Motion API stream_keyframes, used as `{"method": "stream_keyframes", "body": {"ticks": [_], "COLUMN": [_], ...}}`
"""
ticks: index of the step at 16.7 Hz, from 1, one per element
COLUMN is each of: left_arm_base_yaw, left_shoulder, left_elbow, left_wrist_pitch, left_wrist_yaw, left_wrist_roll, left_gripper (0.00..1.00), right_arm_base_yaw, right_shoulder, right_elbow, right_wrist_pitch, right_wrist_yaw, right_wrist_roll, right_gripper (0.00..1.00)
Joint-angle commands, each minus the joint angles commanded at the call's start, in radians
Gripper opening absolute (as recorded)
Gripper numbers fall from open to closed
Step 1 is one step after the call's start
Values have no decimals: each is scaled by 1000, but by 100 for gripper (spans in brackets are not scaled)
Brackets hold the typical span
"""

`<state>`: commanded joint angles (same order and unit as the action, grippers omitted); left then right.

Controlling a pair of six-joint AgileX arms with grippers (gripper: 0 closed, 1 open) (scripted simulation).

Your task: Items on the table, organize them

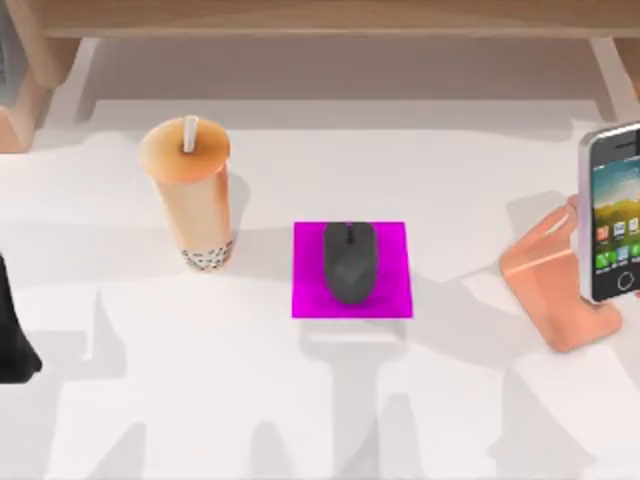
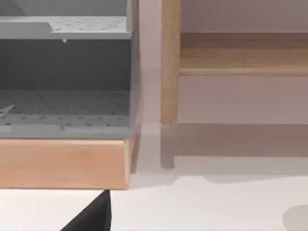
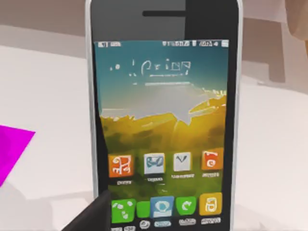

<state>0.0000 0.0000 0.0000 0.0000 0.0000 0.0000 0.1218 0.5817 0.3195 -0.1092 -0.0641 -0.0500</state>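
Sitting square on a magenta mat [image 1: 352,270] at the middle of the table [image 1: 300,400], the dark grey mouse [image 1: 349,262] points its wheel end toward the far edge. Mat lies flat on the white top.

Bubble tea cup [image 1: 192,195] stands upright to the left of the mat, apart from it, white straw [image 1: 190,133] poking up through the lid, dark pearls at the base.

Smartphone [image 1: 612,212] at the table's right edge, screen up toward the camera, leaning on a salmon-pink stand [image 1: 553,285]; whether its lower edge seats in the stand, cannot tell. Right wrist view has the phone [image 3: 163,125] close up, app icons in rows, corner of the magenta mat [image 3: 12,149] off to one side.

Left arm [image 1: 12,330] shows as a dark shape at the table's left edge, near side; jaws cannot be told. Left wrist view looks at a grey perforated rack [image 2: 65,77] on a wooden base [image 2: 65,163], beside the shelf post [image 2: 169,62].

Right gripper: a dark finger [image 3: 91,216] lies over the phone's lower corner; jaws' state cannot be told.

Wooden shelf frame [image 1: 330,20] runs along the far edge.
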Motion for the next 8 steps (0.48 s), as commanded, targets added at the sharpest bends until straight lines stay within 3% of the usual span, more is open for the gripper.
{"method": "stream_keyframes", "body": {"ticks": [8], "left_arm_base_yaw": [0], "left_shoulder": [0], "left_elbow": [0], "left_wrist_pitch": [0], "left_wrist_yaw": [0], "left_wrist_roll": [0], "left_gripper": [100], "right_arm_base_yaw": [-97], "right_shoulder": [-527], "right_elbow": [-273], "right_wrist_pitch": [87], "right_wrist_yaw": [51], "right_wrist_roll": [40], "right_gripper": [100]}}
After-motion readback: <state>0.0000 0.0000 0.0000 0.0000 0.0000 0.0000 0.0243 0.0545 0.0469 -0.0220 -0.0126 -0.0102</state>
